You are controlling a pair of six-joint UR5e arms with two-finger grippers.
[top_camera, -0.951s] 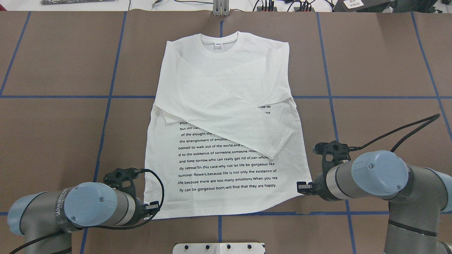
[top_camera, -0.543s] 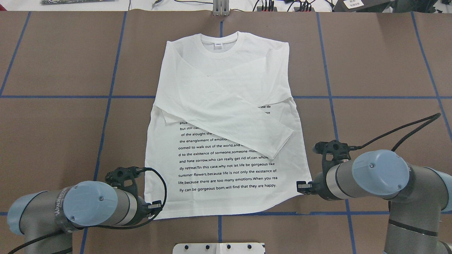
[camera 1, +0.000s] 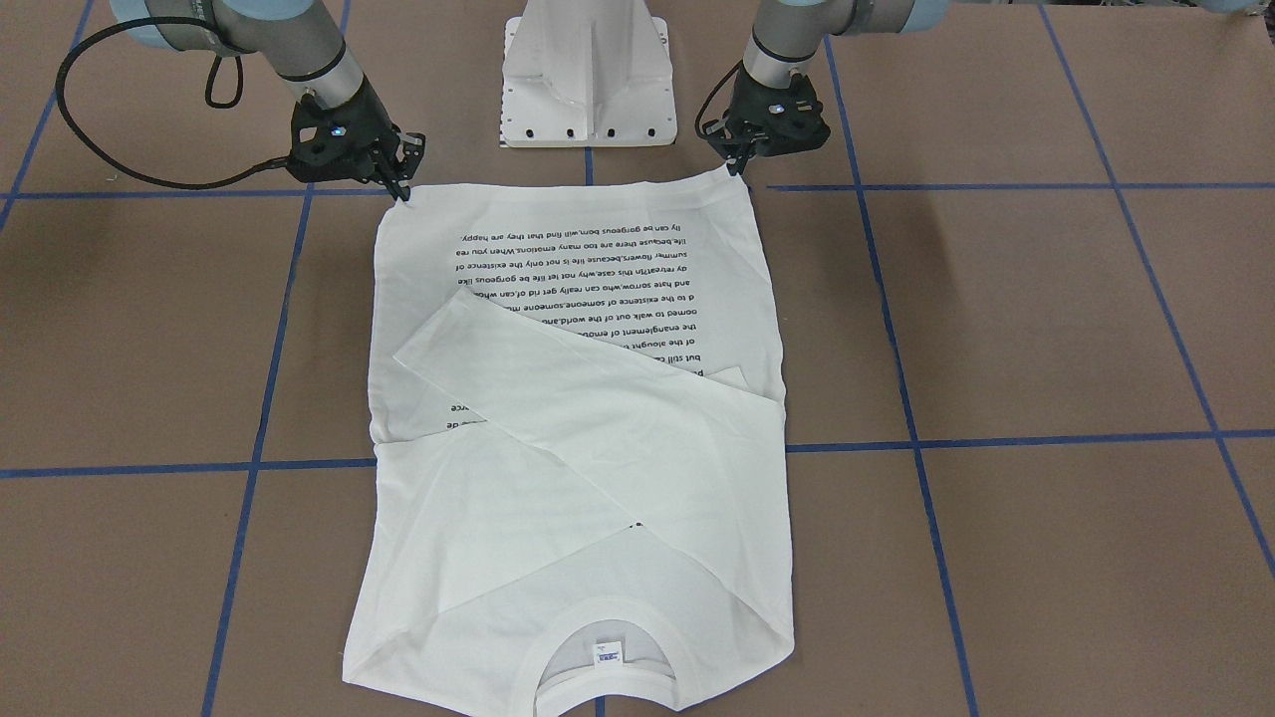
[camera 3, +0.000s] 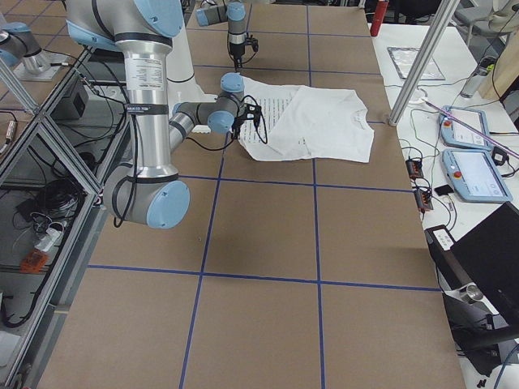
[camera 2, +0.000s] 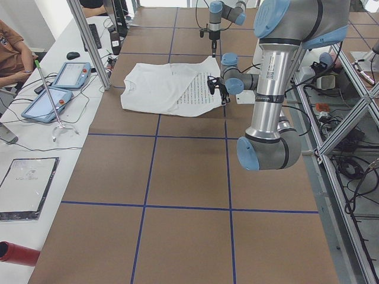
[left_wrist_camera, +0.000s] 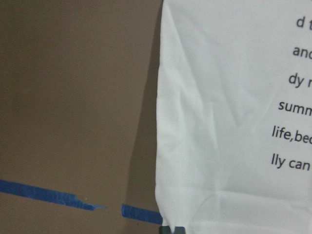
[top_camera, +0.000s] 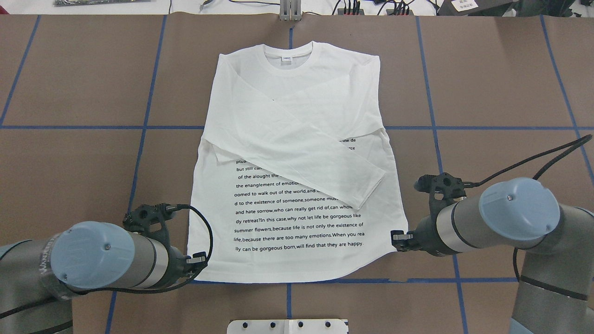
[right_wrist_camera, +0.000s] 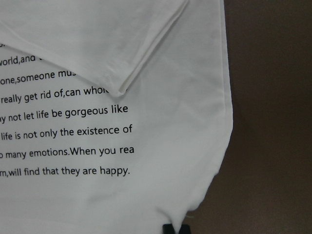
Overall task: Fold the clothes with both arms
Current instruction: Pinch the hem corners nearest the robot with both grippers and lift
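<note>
The white long-sleeved T-shirt (top_camera: 297, 116) lies flat on the brown table, collar at the far side. Its sleeves are folded across the chest, over the top of the black text. My left gripper (top_camera: 200, 260) sits at the near-left hem corner, and in the left wrist view its fingertips (left_wrist_camera: 173, 229) pinch the fabric edge. My right gripper (top_camera: 397, 239) is shut on the near-right hem corner, its tips (right_wrist_camera: 173, 228) closed on the cloth. In the front-facing view the left gripper (camera 1: 742, 164) and the right gripper (camera 1: 401, 184) hold the two hem corners of the shirt (camera 1: 578, 498) just off the table.
The white pedestal base (top_camera: 287, 326) stands between the arms at the near edge. Blue tape lines (top_camera: 144, 127) grid the brown table. Cables and plugs (top_camera: 352, 7) lie beyond the far edge. Tablets (camera 2: 71, 74) and a seated person (camera 2: 12, 53) are at a side table.
Both arms have drawn up and slightly toward the far side. The hem corners have risen with the grippers, and the hem now curves and sits a little farther from the near tape line.
</note>
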